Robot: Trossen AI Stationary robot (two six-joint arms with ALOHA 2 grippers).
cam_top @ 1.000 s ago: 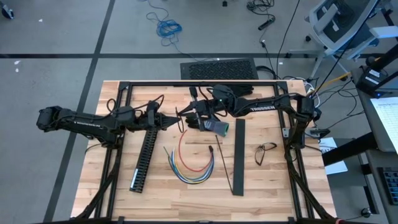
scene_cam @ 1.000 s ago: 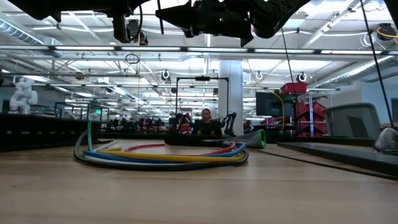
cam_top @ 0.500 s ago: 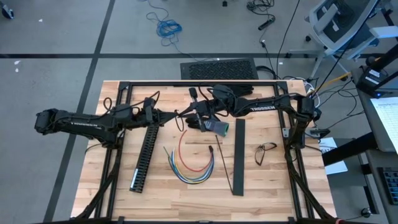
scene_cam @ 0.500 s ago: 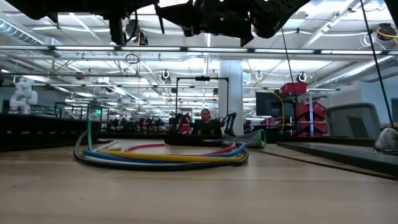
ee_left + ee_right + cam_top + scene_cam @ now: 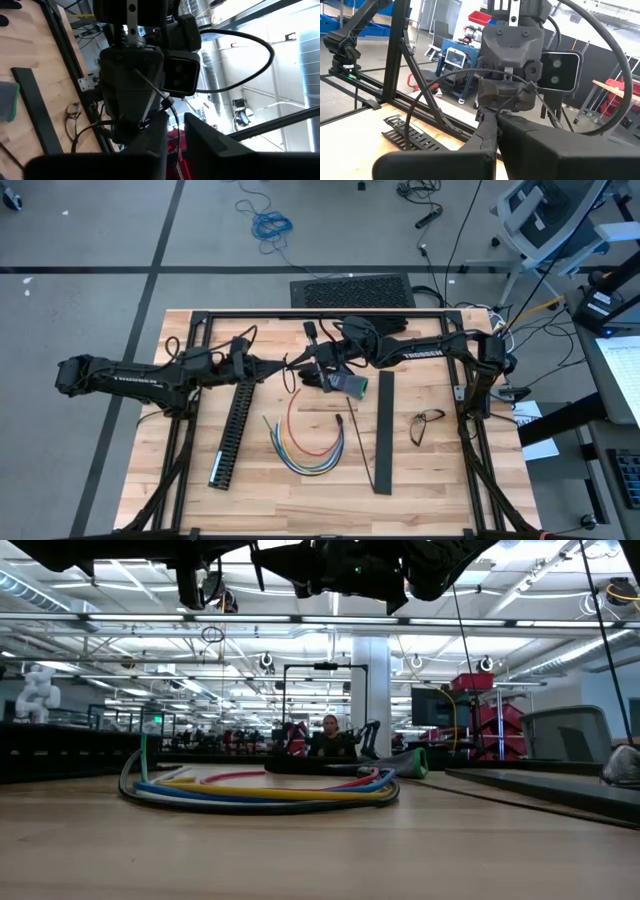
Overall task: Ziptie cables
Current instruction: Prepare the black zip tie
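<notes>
Left tool (image 5: 283,367) is hovering mid-table facing the right one, jaws parted only a crack around a thin dark strip, likely the ziptie; black slotted duct (image 5: 231,425) is lying just below it. Cables (image 5: 308,442) are sitting loose in a U on the table (image 5: 440,480), nearer the front edge, untouched — light, floppy, likely splaying, so gripping mid-bundle looks best. Right tool (image 5: 300,372) is hanging pressed together, meeting the left.
</notes>
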